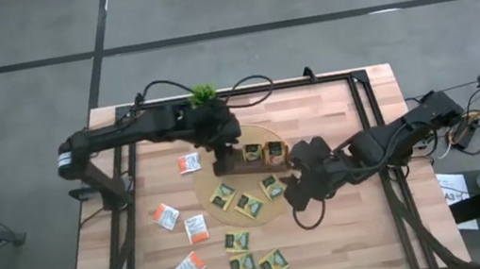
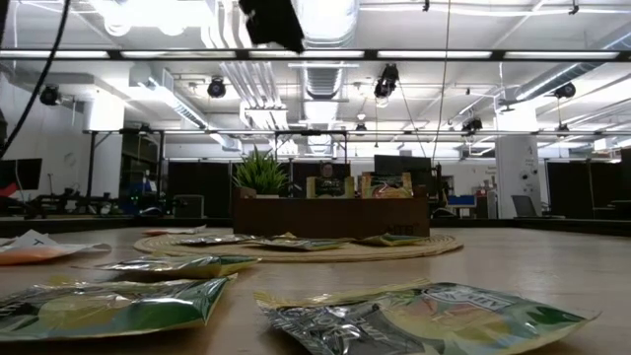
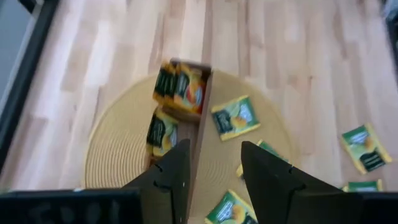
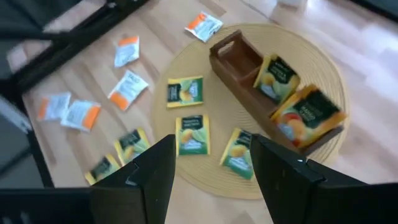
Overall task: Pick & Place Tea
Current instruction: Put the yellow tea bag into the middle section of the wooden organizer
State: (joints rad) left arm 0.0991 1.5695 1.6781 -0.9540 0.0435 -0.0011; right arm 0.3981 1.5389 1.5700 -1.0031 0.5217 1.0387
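Observation:
Green-and-yellow tea sachets stand in the brown tray (image 1: 253, 154) on a round woven mat (image 1: 205, 185). More of them lie flat on the mat (image 1: 249, 206) and near the table's front edge (image 1: 242, 265). White-and-orange sachets (image 1: 196, 228) lie flat on the table's left part. No red-pink sachet is in view. My left gripper (image 3: 214, 168) is open and empty, hovering above the tray's left end (image 1: 223, 163). My right gripper (image 4: 214, 168) is also open and empty, above the mat's right rim (image 1: 291, 189), over green sachets (image 4: 193, 134).
A small green potted plant (image 1: 204, 94) stands behind the tray near the table's far edge. A dark frame (image 1: 367, 125) runs along the table's sides. In the low view, sachets (image 2: 414, 316) lie close to the near edge, and bare wood lies right of the mat.

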